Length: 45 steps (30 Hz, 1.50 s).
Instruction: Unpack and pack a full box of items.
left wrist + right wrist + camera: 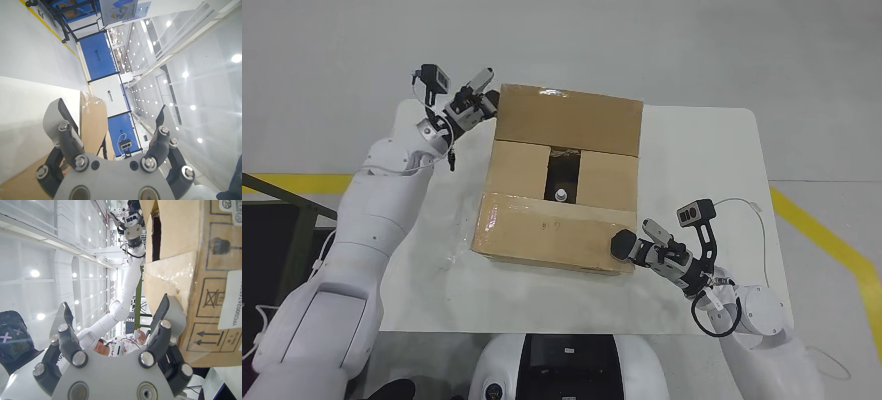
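Note:
A brown cardboard box [542,225] stands in the middle of the white table [702,140]. Its flaps lie mostly folded over, leaving a dark gap [564,172] where a small white cap [561,193] shows inside. My left gripper [480,97] [113,113] is open at the box's far left corner, with the edge of a flap [92,117] beside one finger. My right gripper [626,245] [115,309] is open at the near right corner, one finger [164,308] close against the box's side [208,275]. Neither holds anything.
The table's edge runs close behind the left gripper and near the right arm. A strip of table surface lies to the right of the box. Yellow floor lines [827,240] run beside the table.

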Each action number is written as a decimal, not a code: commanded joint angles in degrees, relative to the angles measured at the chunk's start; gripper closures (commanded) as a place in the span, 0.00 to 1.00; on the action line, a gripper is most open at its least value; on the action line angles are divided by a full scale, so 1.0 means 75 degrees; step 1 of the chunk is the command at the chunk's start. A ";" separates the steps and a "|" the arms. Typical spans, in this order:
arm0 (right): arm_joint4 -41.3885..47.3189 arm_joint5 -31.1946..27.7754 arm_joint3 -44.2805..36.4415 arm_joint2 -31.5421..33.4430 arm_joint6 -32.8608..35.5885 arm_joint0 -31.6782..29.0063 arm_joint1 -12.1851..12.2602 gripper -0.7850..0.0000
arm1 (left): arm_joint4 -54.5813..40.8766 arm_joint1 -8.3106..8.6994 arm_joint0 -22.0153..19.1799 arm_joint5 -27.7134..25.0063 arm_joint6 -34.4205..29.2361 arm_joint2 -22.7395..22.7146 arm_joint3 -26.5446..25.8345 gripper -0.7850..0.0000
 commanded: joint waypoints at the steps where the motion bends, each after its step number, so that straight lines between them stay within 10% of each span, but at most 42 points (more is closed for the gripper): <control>1: 0.0000 0.0000 0.0000 0.0000 0.0000 0.0000 0.0000 0.00 | -0.0252 -0.0020 -0.0026 0.0080 -0.0139 -0.0079 -0.0021 0.00; 17: 0.0000 0.0000 0.0000 0.0000 0.0000 0.0000 0.0000 0.00 | -0.1737 0.0192 0.0605 0.1780 -0.2208 -0.1046 -0.1217 0.00; 45: -0.0103 0.0007 -0.0175 -0.0012 -0.0143 0.0069 -0.0003 0.00 | -0.0077 0.0966 0.2758 0.3085 -0.3881 -0.2492 -0.4059 0.00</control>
